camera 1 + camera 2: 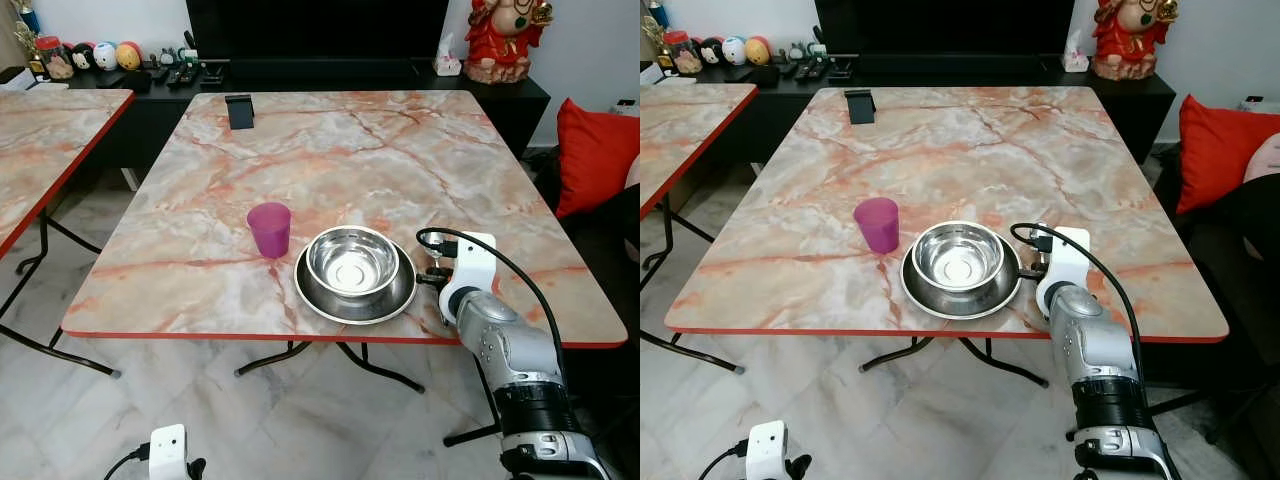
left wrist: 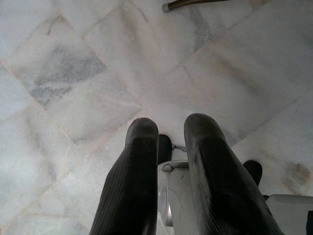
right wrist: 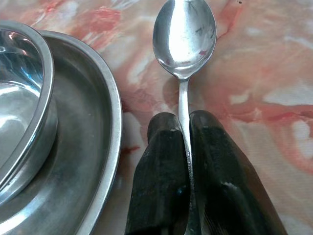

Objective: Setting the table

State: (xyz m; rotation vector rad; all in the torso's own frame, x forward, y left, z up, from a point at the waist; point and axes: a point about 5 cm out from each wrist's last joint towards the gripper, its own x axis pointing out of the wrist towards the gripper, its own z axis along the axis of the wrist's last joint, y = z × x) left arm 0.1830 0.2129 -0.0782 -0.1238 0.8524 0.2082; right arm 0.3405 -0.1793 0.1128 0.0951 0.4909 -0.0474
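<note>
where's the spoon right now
The shiny metal spoon is pinched between the right gripper's black fingers, over the marble table just right of the steel plate.

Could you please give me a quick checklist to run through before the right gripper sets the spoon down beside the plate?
1. Grip on spoon: ok. The right gripper is closed on the spoon handle.
2. Spoon orientation: ok. Its bowl faces up and points away from the fingers.
3. Clearance from plate: ok. The spoon lies beside the plate rim, not over it.
4. Landing spot: ok. The table under the spoon is bare marble.
5. Spoon touching table: cannot tell.
6. Setting so far: ok. The bowl sits in the plate, with the purple cup upright beside it.
</note>
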